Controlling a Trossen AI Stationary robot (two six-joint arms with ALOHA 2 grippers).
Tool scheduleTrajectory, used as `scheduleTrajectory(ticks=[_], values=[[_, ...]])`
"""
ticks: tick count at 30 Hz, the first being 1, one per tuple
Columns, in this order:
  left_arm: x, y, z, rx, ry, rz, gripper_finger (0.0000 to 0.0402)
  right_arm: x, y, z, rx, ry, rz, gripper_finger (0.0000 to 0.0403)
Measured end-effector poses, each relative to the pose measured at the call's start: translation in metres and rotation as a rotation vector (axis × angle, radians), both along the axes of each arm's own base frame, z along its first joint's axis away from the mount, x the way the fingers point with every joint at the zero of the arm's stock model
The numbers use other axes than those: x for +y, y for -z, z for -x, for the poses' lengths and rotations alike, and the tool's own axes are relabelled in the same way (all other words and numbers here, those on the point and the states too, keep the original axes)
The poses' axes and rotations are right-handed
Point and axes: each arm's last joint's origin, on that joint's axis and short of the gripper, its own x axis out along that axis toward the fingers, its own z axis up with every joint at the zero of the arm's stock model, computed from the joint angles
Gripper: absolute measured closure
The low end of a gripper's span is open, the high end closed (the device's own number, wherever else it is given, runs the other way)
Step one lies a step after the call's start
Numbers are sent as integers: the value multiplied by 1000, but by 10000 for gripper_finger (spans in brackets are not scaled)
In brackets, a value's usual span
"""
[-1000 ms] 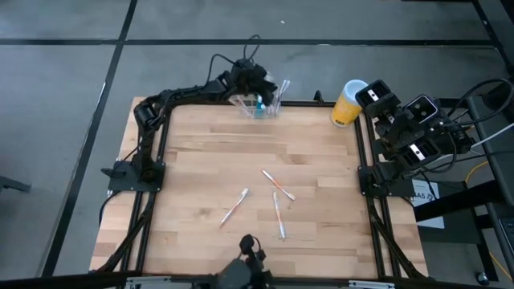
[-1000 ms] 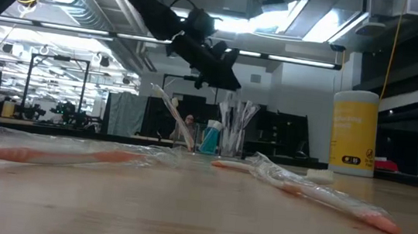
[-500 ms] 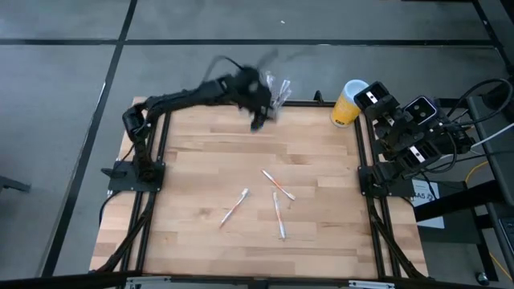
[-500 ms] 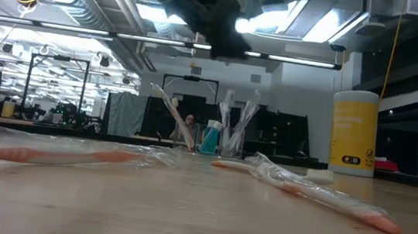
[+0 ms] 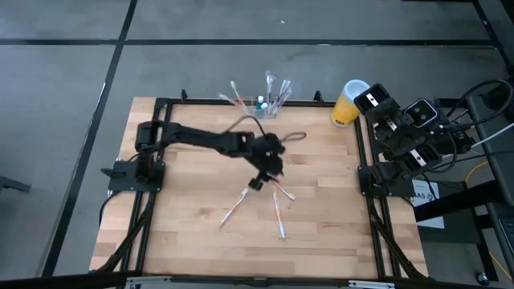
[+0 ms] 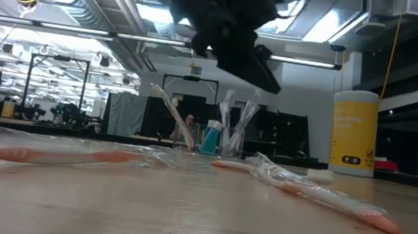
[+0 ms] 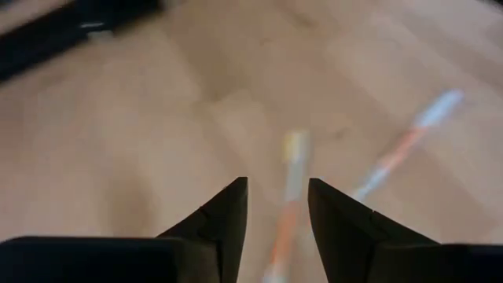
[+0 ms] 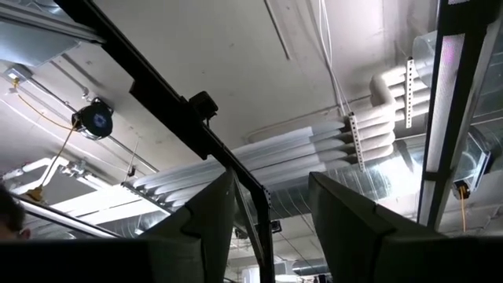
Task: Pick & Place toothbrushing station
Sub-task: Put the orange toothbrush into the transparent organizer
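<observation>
The toothbrushing station (image 5: 261,102), a small see-through holder with several toothbrushes and a blue tube standing in it, rests at the table's far edge; the low view shows it too (image 6: 214,142). My left gripper (image 5: 256,184) hangs open and empty over the table's middle, above three wrapped toothbrushes (image 5: 278,187). In the left wrist view its fingertips (image 7: 277,185) stand on either side of one brush (image 7: 292,169) that lies below them, without touching it. My right gripper (image 5: 371,96) waits open at the table's far right corner, pointing up (image 8: 271,177).
A yellow cylinder with a white top (image 5: 348,103) stands at the far right corner, next to my right arm. A black frame (image 5: 161,152) runs round the wooden table.
My left gripper has left the toothbrushing station at the far edge and swung fast toward the table's middle and near side, coming down over the wrapped toothbrushes. The station has stayed at the far edge.
</observation>
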Motion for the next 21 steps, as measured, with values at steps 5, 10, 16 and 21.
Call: scheduleTrajectory(ticks=[5,10,16,21], values=[[-5,21,-10,33,-56,76,278,2,1,-1,7,-5,-4,237],[-19,42,-16,61,-15,91,275,7,1,0,7,-9,-3,237],[-30,58,-22,71,8,106,272,12,1,2,9,8,-6,237],[-41,64,-34,51,26,118,272,13,2,-1,24,19,-24,237]])
